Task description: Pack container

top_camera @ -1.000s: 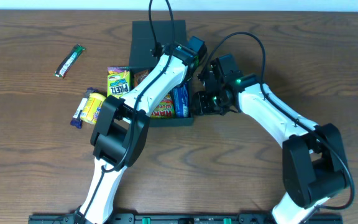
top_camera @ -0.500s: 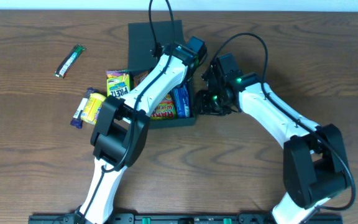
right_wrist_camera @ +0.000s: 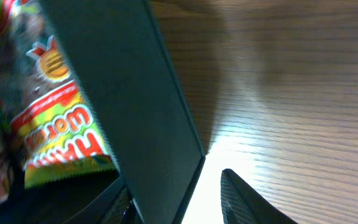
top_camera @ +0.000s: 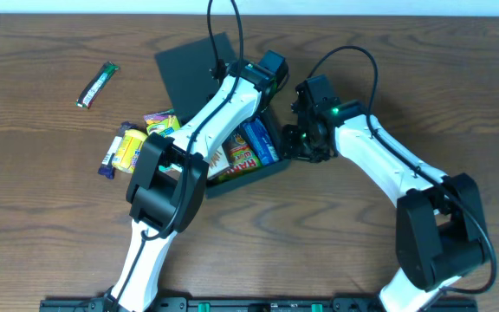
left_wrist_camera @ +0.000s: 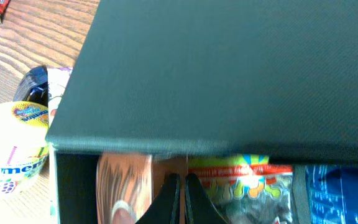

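The dark teal container (top_camera: 189, 65) lies turned at an angle in the middle of the table, its lid open and lying flat to the upper left. Snack packets fill its box, among them a blue one (top_camera: 261, 143) and a red-yellow gummy bag (top_camera: 232, 160). My left gripper (top_camera: 258, 91) is shut and empty. In the left wrist view its fingers (left_wrist_camera: 180, 196) hang over the packets, below the lid (left_wrist_camera: 229, 74). My right gripper (top_camera: 297, 143) is open and straddles the container's right wall (right_wrist_camera: 135, 106), with one finger (right_wrist_camera: 247, 199) outside.
Loose snacks lie left of the container: a green bar (top_camera: 98, 84) far left, a yellow packet (top_camera: 131, 147), a purple-wrapped bar (top_camera: 109, 156) and a green-yellow pretzel packet (top_camera: 161, 123) against the container's left side. Bare wood lies right of and in front of the box.
The container has swung anticlockwise: its lid moved left and its front right corner moved right. The right gripper stayed at the right wall and shifted slightly right. The pretzel packet is now partly hidden.
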You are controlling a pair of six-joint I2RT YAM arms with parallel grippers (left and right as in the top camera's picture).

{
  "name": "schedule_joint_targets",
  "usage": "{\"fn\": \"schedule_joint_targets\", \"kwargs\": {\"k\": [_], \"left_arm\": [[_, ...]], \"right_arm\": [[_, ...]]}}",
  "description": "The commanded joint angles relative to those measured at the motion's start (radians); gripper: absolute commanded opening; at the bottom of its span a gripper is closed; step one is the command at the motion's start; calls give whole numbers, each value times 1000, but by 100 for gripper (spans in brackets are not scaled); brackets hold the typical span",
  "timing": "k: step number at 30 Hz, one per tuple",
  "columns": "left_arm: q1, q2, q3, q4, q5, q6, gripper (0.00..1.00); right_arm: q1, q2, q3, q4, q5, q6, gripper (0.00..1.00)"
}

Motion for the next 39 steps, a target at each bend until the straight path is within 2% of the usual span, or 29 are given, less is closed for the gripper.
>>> {"fn": "schedule_joint_targets", "kwargs": {"k": [1,11,15,17,19,20,21,25,30,32,39], "left_arm": [[16,-29,17,-11,-37,-11,7],[16,-37,39,-13,-10,64,6],[17,-69,122,-32,-11,83,7],[22,-99,187,-54,-10,83,13],[40,-137,232,-86,-7,74,13],[55,-159,233,-95,11,73,12],[73,-180,233,-109,38,66,6],[156,-209,233,-204,123,18,6],[261,-208,126,-263,290,1,6],[283,-208,61,-257,328,-17,6],[299,-208,-84,-148,433,-18,6]], "right_arm": [[-32,25,-26,-13,132,33,43],[-32,24,-25,51,114,20,49],[-32,24,-21,96,76,2,50],[-32,24,-7,106,71,-14,51],[-32,22,13,108,71,-48,52],[-32,19,24,114,71,-69,52],[-32,18,35,124,72,-88,53],[-34,15,66,175,71,-156,57],[-34,15,68,252,71,-229,60],[-33,15,68,274,71,-253,58],[-7,63,68,346,60,-298,51]]}}
